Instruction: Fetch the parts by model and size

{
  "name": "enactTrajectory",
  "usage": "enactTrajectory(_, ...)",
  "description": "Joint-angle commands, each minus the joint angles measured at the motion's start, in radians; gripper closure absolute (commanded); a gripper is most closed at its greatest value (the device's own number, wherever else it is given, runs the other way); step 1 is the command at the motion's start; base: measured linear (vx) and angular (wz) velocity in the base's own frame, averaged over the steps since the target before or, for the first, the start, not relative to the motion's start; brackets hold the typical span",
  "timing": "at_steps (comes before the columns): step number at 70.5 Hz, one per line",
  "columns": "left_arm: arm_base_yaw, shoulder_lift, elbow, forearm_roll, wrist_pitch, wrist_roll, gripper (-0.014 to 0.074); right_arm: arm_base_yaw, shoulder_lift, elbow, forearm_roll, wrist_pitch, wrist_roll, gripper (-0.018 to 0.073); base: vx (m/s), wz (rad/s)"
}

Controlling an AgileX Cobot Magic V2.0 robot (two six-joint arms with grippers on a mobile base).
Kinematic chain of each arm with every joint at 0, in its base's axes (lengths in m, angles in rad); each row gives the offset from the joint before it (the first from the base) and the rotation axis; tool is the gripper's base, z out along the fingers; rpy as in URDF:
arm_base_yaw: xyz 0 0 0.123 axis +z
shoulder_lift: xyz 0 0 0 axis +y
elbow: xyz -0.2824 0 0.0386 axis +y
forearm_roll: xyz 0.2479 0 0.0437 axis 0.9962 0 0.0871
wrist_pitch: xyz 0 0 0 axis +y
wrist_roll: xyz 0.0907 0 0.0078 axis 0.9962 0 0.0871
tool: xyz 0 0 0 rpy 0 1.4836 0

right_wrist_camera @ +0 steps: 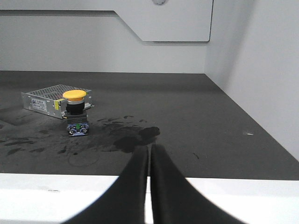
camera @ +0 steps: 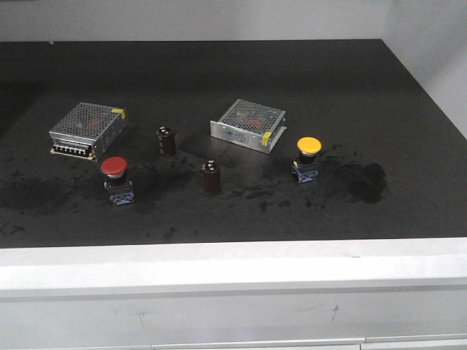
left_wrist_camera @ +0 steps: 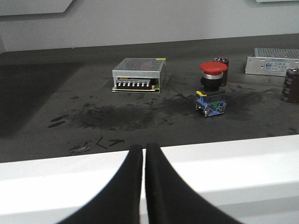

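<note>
Red switch (left_wrist_camera: 212, 88) shows in left wrist view; yellow switch (right_wrist_camera: 75, 114), right.

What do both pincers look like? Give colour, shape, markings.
The left pincer and right pincer match: two matte black fingers each, broad at the base, curving to narrow tips. No cables or markings show; arms are out of view.
</note>
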Motion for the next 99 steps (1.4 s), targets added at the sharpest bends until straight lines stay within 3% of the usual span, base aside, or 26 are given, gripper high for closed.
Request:
enactTrajectory(1,-0.002,-0.005,-0.013,-0.008,-0.077,-0.008,0.0603,-0.008,-0.012,0.005,-0.01,-0.071,-0.005,0.0565,0.0,0.0)
enactTrajectory(62,-0.002,-0.005,-0.013,-0.008,-0.095,-0.008,0.0603,-0.008,-0.012,0.005,-0.01,-0.075,-0.006,0.0565,0.0,0.0)
enactTrajectory(68,-0.002,-0.005,-0.014,0.001,-0.169,-0.008,0.0603,-0.008,-0.012,0.003,-0.026,-0.139,-0.041,0.0565,0.0,0.0)
enactTrajectory(74,-0.002,-0.005,-0.03,-0.002,-0.316,-0.012,0.0603,-0.008,-0.012,-0.009,-0.015,-0.269,-0.041,0.0565,0.0,0.0)
enactTrajectory(80,-0.002,-0.002,-0.079,-0.002,-0.395,-0.012,0.0603,-0.008,-0.012,-0.067,0.02,-0.262,0.006,0.0565,0.0,0.0)
enactTrajectory(89,-0.002,0.063,-0.23,-0.001,-0.326,-0.012,0.0603,-0.008,0.039,-0.191,0.027,-0.169,0.019,0.0565,0.0,0.0)
enactTrajectory(99,-0.002,0.268,-0.42,-0.001,-0.204,-0.01,0.0603,-0.008,0.188,-0.347,0.024,-0.099,0.009,0.0565,0.0,0.0)
